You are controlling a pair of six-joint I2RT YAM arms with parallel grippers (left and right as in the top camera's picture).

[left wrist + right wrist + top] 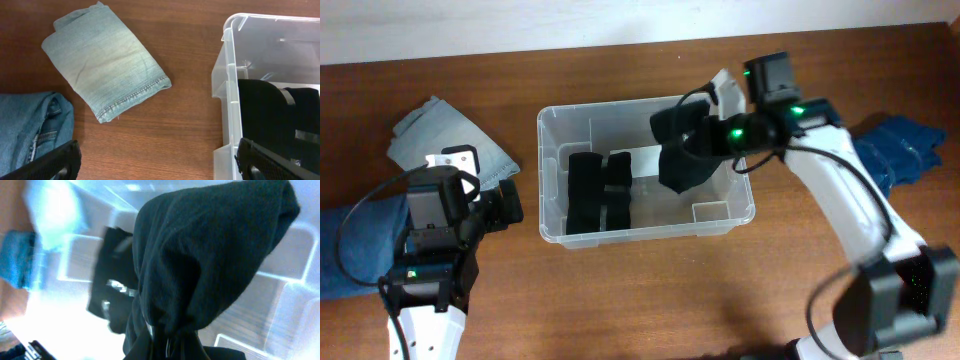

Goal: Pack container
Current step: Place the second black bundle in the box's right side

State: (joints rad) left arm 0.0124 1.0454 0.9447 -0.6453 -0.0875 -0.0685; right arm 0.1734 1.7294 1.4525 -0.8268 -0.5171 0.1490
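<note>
While the right claw (705, 135) hangs clenched on a bunched black garment (680, 165) over the right half of the container (548, 190), the drop looks like the risky part to me. The bin sits mid-bench (620, 300) with folded black pieces (600, 190) already standing in its left-middle part, so only the right end is free. The cloth dangles loose and lopsided. If it is let go this high, I'd guess it falls open and sprawls across the packed pieces, or a flap hangs over the rim. The grip is on one gathered fistful, so it could also slip out early or snag on the fingers when they part. The left claw (505, 205) is spread wide and grasping nothing, near the folded pale denim (105, 65), too far off to steady the bin.
</note>
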